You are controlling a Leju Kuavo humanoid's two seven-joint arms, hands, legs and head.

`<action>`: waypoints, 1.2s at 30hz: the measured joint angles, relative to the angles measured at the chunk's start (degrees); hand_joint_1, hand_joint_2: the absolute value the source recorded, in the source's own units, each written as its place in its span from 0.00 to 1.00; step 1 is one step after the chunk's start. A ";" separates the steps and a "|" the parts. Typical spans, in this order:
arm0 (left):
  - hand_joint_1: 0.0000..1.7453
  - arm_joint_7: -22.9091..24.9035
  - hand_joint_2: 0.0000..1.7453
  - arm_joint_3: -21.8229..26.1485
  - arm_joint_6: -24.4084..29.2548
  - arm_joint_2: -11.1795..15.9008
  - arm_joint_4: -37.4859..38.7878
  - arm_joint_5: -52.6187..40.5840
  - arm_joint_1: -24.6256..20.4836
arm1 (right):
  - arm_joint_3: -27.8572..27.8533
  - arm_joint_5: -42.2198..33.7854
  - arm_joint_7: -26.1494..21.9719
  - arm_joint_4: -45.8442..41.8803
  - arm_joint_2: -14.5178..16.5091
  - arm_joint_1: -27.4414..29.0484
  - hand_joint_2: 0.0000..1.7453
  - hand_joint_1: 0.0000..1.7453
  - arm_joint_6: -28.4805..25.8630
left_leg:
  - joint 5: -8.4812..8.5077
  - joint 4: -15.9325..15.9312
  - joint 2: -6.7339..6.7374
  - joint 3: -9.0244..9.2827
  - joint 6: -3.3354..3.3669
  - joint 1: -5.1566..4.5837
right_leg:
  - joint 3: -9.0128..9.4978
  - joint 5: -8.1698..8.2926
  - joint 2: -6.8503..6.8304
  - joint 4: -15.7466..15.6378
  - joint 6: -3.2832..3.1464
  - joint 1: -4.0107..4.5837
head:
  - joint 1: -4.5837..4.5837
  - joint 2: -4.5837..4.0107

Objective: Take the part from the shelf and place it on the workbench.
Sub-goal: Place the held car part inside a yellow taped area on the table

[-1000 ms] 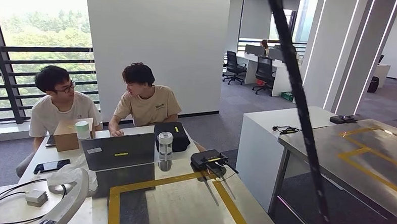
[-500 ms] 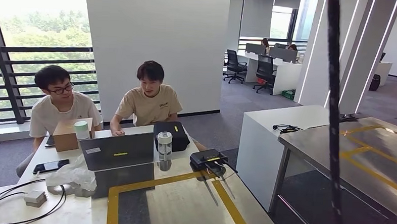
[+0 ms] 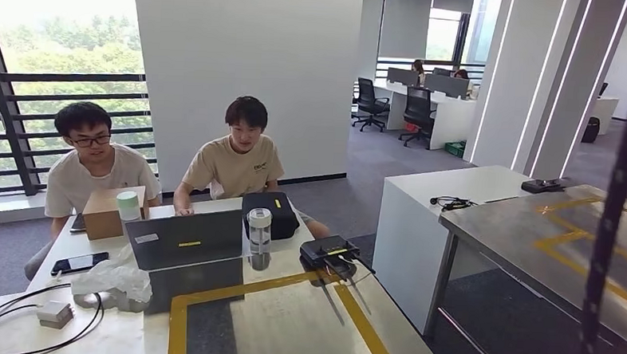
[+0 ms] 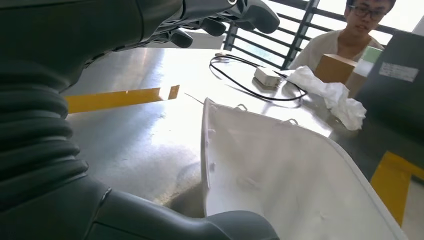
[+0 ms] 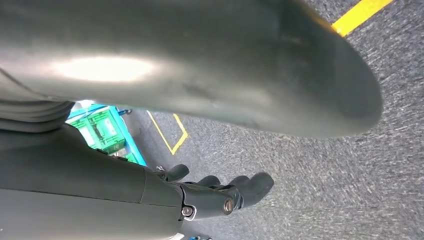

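Part down on the workbench, left hand letting go

Stood up a second ago as a white curved edge at the lower left corner of the head view; half a second ago had already sunk toward that edge. Now lies as a white moulded part [image 4: 280, 170] on the bright metal of the workbench [image 4: 135, 130], just beside a strip of yellow tape [image 4: 120, 97] and short of the black cable loop [image 4: 250, 85] and crumpled white wrap [image 4: 330, 95].

Left hand [image 4: 125, 30] spread wide: fingers [image 4: 250, 12] lifted well apart from the part, thumb [image 4: 200, 225] low by its near edge, contact there impossible to tell. Reads as a release, with nothing clamped.

Right hand [image 5: 200, 195] hangs over grey floor, fingers bent inward side by side, nothing in them.

Also swung across the head view from the middle to the right: a dark hanging cable [image 3: 612, 222].

Looks like placing all but done; remaining, by this judgement, only to draw the left hand clear without nudging the part.
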 joint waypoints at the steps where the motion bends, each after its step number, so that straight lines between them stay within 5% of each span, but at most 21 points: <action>1: 0.00 0.86 0.00 0.36 0.14 0.11 -2.74 0.22 1.35 | 0.00 -0.10 -0.01 0.00 -0.02 -0.02 0.00 0.00 -0.06 | 0.26 -0.50 0.12 0.19 0.11 0.21 | -0.94 -1.45 -0.06 2.20 0.05 0.05 | 0.06 0.00; 4: 0.00 2.04 0.00 1.05 0.19 0.38 -8.37 0.44 4.32 | 0.00 -0.21 -0.08 0.00 -0.05 0.00 0.00 0.00 -0.22 | 0.47 -0.56 0.31 -0.01 0.12 0.37 | -6.64 -6.95 -0.16 13.83 0.34 -0.25 | 0.21 0.00; 5: 0.00 2.17 0.00 1.12 0.16 0.47 -9.53 0.49 5.07 | 0.00 -0.21 -0.03 0.00 -0.06 0.04 0.00 0.00 -0.28 | 0.52 -0.40 0.34 -0.19 -0.01 0.46 | -7.82 -7.22 -0.17 15.97 0.53 -0.43 | 0.21 0.00; 6: 0.00 2.26 0.00 1.15 0.13 0.56 -10.57 0.52 5.68 | 0.00 -0.22 0.05 0.00 -0.08 0.07 0.00 0.00 -0.35 | 0.59 -0.14 0.33 -0.43 -0.24 0.62 | -7.97 -6.32 -0.18 15.85 0.75 -0.65 | 0.22 0.00; 9: 0.00 2.39 0.00 1.33 0.03 0.78 -12.95 0.53 6.52 | 0.00 -0.23 0.18 0.03 -0.10 -0.07 0.00 0.00 -0.50 | 0.58 1.59 0.18 -1.75 -1.64 1.31 | -4.03 -0.80 -0.19 6.07 1.66 -1.41 | 0.29 0.00; 11: 0.00 2.44 0.00 1.57 -0.01 1.01 -14.13 0.53 6.78 | -0.01 -0.25 0.14 0.06 -0.05 -0.18 0.00 0.00 -0.54 | 0.51 2.60 0.02 -2.50 -2.77 1.39 | -3.33 0.62 -0.02 3.27 1.05 -1.40 | 0.27 0.00; 15: 0.00 2.46 0.00 2.25 0.32 1.39 -15.93 1.19 7.77 | -0.08 -0.40 0.11 0.07 -0.05 -0.15 0.00 0.00 -0.57 | 0.30 2.99 0.05 -3.35 -4.09 1.43 | -4.90 1.87 -0.13 4.09 -1.58 -1.23 | -0.04 0.00; 18: 0.00 2.38 0.00 3.47 1.97 1.40 -19.79 3.01 10.14 | -0.14 -0.79 0.01 0.07 -0.04 -0.11 0.00 0.00 -0.59 | -6.80 11.82 0.49 -6.25 -4.36 1.40 | -6.24 3.19 -0.27 4.10 -2.54 -1.05 | -0.27 0.00; 20: 0.00 1.50 0.00 4.60 3.74 1.11 -24.17 4.31 12.64 | -0.21 -1.09 0.01 0.07 -0.04 0.00 0.00 0.00 -0.60 | -10.82 18.56 0.57 -7.56 -4.15 1.29 | -7.17 3.92 -0.29 4.16 -2.73 -0.64 | -0.33 0.00; 21: 0.00 0.65 0.00 5.18 4.75 0.88 -26.68 4.95 13.98 | -0.27 -1.25 0.01 0.07 -0.04 0.04 0.00 0.00 -0.63 | -11.38 19.33 0.58 -6.86 -3.83 1.15 | -7.62 4.24 -0.30 4.18 -2.78 -0.40 | -0.34 0.00; 26: 0.00 -4.23 0.00 7.10 9.11 -0.66 -39.35 6.17 18.43 | -0.67 -1.65 0.00 0.06 0.43 -0.05 0.00 0.00 -0.74 | -7.64 3.37 0.75 4.70 -0.95 -0.52 | -8.50 5.49 -0.49 4.09 -2.35 0.22 | -0.21 0.00; 30: 0.00 -7.34 0.00 8.23 12.00 -1.19 -46.89 8.68 21.49 | -0.70 -1.32 -0.01 0.07 0.69 -0.11 0.00 0.00 -0.68 | -5.88 1.46 0.95 5.01 -0.39 -0.81 | -8.58 5.78 -0.54 4.01 -0.84 -0.15 | -0.24 -0.01; 32: 0.00 -8.58 0.00 8.50 12.67 -1.52 -49.25 10.36 22.70 | -0.70 -1.10 0.10 0.06 0.76 -0.14 0.00 0.00 -0.69 | -4.45 0.74 1.08 4.40 0.10 -0.44 | -9.62 2.23 -0.44 7.10 -0.31 -0.09 | -0.12 -0.01; 34: 0.00 -9.65 0.00 8.64 12.82 -1.77 -51.05 12.25 23.90 | -0.70 -0.80 0.18 0.05 0.66 -0.25 0.00 0.00 -0.72 | -3.34 0.88 1.11 2.93 0.38 -0.45 | -11.46 -3.03 -0.38 13.68 0.11 -0.10 | 0.03 -0.02; 36: 0.00 -10.44 0.00 8.71 12.82 -1.85 -52.42 13.56 24.97 | -0.70 -0.60 0.16 0.04 0.56 -0.25 0.00 0.00 -0.74 | -2.30 1.25 1.17 1.16 0.29 -0.43 | -11.79 -4.57 -0.39 18.20 0.43 -0.15 | 0.09 -0.01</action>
